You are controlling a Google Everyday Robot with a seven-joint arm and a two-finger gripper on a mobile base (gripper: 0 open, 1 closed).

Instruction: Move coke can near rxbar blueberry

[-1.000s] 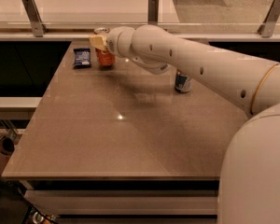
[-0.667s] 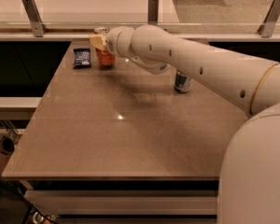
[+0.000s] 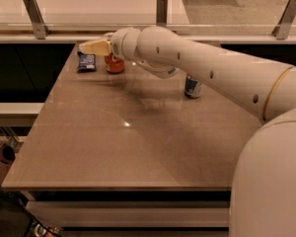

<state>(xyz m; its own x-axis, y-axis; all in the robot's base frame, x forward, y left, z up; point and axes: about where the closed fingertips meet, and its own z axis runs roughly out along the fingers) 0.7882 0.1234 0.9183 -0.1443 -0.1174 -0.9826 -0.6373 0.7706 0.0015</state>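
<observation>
The coke can (image 3: pixel 114 64) stands upright on the far left part of the table, red-orange, its top hidden behind my arm. The rxbar blueberry (image 3: pixel 86 61), a small dark blue wrapper, lies flat just left of the can, with a narrow gap between them. My gripper (image 3: pixel 94 47) hovers above the table, over the gap between the bar and the can, higher than the can's body. It does not appear to hold the can.
A taller silver-and-blue can (image 3: pixel 193 87) stands at the right, partly behind my arm. The brown table (image 3: pixel 128 147) ends at a glass rail with metal posts (image 3: pixel 162 9) along the back. My arm reaches in from the right.
The gripper has opened fully, still beside the coke can. The can has shifted slightly right and the bar has stayed where it was.
</observation>
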